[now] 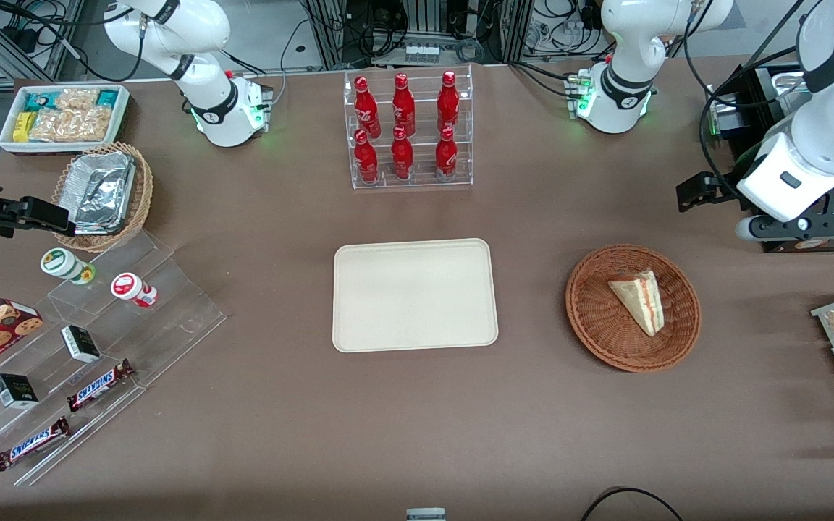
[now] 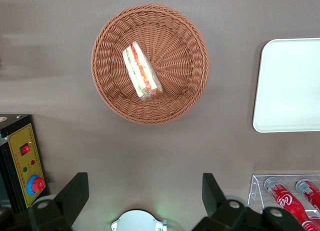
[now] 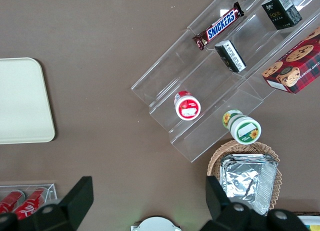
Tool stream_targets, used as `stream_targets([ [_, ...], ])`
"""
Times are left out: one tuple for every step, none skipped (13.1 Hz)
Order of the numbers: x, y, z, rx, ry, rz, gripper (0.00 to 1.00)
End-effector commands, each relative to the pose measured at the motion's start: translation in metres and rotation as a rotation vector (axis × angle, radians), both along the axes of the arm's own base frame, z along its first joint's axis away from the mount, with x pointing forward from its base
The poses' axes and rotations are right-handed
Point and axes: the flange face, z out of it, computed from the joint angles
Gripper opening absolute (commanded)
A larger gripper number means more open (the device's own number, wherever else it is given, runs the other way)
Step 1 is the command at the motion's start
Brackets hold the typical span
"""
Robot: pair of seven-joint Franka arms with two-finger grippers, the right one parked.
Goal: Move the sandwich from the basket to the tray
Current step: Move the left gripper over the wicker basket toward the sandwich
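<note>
Lying in the reddish-brown basket [image 1: 633, 307], the sandwich [image 1: 637, 299] is seen from the front on its flat side, its long axis running diagonally: the narrow tip is aimed toward the front camera, the broad end away from it and toward the tray [image 1: 415, 294]. The red filling stripe is shown along the edge facing the working arm's end of the table. The basket is set well apart from the cream tray, which sits bare at mid-table, nearer the camera than the rack of red bottles [image 1: 407, 128]. The gripper [image 1: 699, 194] is held high above the table, farther from the camera than the basket, at the working arm's end, touching nothing.

From the left wrist, the sandwich [image 2: 142, 71] is viewed from above, its cut edge of red and green layers turned upward and its length slanted across the basket [image 2: 150, 63] floor. A corner of the tray [image 2: 290, 86] is shown beside the basket. The fingers [image 2: 75, 193] are spread wide and hold nothing.

From the right wrist, only the tray's [image 3: 22, 101] edge is caught, with snack shelves [image 3: 225, 86] nearby.
</note>
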Motion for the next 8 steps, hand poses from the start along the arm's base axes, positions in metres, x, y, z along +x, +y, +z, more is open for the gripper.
stream_targets([
  [-0.006, -0.001, 0.010, -0.014, 0.004, -0.013, 1.00],
  [-0.004, -0.001, 0.010, -0.015, -0.001, -0.011, 1.00],
  [-0.004, 0.000, 0.007, -0.015, -0.001, -0.016, 1.00],
  [-0.002, -0.001, -0.001, -0.016, 0.011, -0.030, 1.00],
  [-0.001, -0.001, -0.010, -0.016, 0.017, -0.032, 1.00],
  [0.000, 0.000, -0.022, -0.016, 0.026, -0.029, 1.00],
  [0.002, 0.001, -0.029, -0.016, 0.019, -0.027, 1.00],
  [0.004, 0.001, -0.045, -0.016, 0.014, -0.028, 1.00],
])
